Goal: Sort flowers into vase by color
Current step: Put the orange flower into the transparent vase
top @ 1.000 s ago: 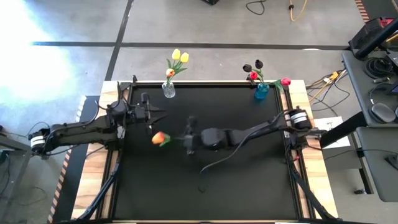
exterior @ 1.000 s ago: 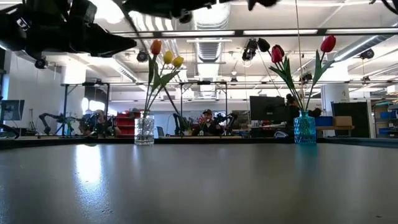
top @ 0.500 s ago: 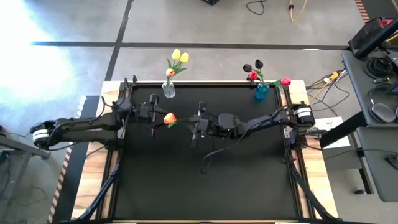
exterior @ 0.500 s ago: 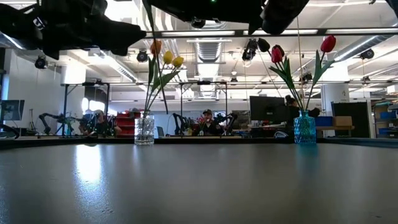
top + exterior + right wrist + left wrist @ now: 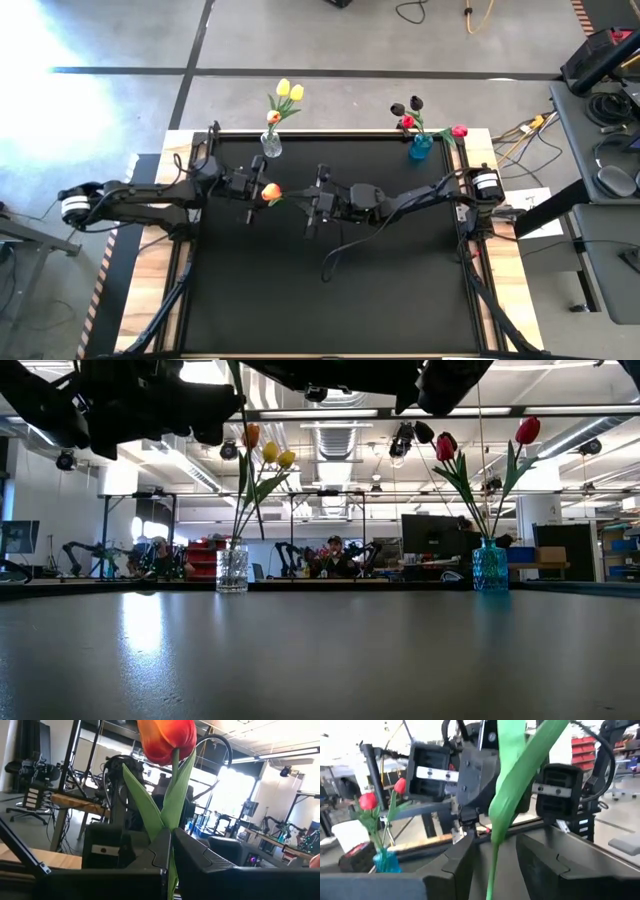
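Observation:
An orange-red tulip (image 5: 270, 192) stands above the table's middle, head up in the right wrist view (image 5: 167, 737). My right gripper (image 5: 312, 203) (image 5: 171, 840) comes from the right and is shut on the tulip's stem. My left gripper (image 5: 257, 189) (image 5: 495, 847) faces it from the left, open. Its fingers stand on either side of the green stem and leaf (image 5: 494, 845). In the low view the stem's lower part (image 5: 252, 490) hangs down, slanting. A clear vase (image 5: 271, 145) holds yellow and orange tulips. A blue vase (image 5: 420, 148) holds red and dark ones. My right gripper pinches the tulip's stem (image 5: 172, 827) between its two fingers, just below the leaves and well under the head. The fingers lie level, coming from the table's right, across the stem. The tulip is lifted clear and nearly upright, its head leaning a little left and its lower stem hanging free.
Both vases stand at the table's far edge, the clear one (image 5: 232, 570) on the left and the blue one (image 5: 490, 565) on the right. A black mat (image 5: 330, 290) covers the table. A cable (image 5: 345, 255) trails below the right arm. People sit in the room beyond.
My right gripper carried the tulip toward the far edge and then held still. The flower head moved up the table toward the clear vase. My left gripper reached rightward toward the tulip and now has the stem between its fingers.

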You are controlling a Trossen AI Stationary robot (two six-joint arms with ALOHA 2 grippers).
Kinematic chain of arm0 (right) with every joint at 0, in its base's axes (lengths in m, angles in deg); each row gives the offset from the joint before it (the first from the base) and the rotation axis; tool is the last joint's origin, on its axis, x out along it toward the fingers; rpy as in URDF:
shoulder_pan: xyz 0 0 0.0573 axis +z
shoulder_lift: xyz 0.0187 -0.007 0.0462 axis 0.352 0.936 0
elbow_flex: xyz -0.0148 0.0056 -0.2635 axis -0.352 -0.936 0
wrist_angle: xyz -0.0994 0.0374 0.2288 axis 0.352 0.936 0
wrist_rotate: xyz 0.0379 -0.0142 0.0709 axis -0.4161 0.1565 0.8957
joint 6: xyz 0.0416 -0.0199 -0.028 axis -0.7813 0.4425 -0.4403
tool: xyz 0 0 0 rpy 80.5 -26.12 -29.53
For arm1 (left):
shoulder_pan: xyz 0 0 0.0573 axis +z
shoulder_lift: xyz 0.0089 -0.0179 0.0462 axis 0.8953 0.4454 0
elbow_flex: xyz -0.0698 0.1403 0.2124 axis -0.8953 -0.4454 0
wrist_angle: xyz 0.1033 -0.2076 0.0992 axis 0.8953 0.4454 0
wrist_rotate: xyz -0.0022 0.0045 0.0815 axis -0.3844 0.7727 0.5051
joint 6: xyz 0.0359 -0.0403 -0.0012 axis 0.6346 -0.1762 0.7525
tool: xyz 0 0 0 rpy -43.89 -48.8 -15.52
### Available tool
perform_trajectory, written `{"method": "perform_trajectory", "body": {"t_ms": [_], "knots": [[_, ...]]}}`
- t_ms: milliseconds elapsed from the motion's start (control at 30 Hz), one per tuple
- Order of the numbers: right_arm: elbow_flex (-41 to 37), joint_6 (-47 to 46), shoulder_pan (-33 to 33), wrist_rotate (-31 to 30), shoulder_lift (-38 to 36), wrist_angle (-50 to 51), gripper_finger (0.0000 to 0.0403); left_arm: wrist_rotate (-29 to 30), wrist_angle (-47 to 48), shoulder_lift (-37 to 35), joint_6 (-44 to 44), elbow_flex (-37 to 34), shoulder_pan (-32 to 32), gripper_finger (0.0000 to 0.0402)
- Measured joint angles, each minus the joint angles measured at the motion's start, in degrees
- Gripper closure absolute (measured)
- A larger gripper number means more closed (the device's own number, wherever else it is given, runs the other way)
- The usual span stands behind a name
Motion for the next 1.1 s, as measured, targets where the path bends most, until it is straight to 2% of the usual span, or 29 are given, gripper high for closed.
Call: {"method": "perform_trajectory", "body": {"t_ms": [267,767,933,1100], "knots": [[-0.02,0.0,0.0,-0.01,0.02,-0.03,0.039,0.1,-3.47,1.03,-1.9,0.0,-0.68,0.028],[-0.04,0.0,0.0,-0.01,0.04,-0.35,0.039,0.09,-4.33,4.11,-3.35,1.94,-2.45,0.0286],[-0.04,0.0,0.0,-0.01,0.04,0.06,0.039,0.06,-5.31,4.09,-3.29,1.97,-2.52,0.032],[-0.04,-1.69,0.0,-0.54,0.04,0.16,0.0389,0.03,-5.36,4.02,-2.76,1.95,-2.52,0.0381]]}}
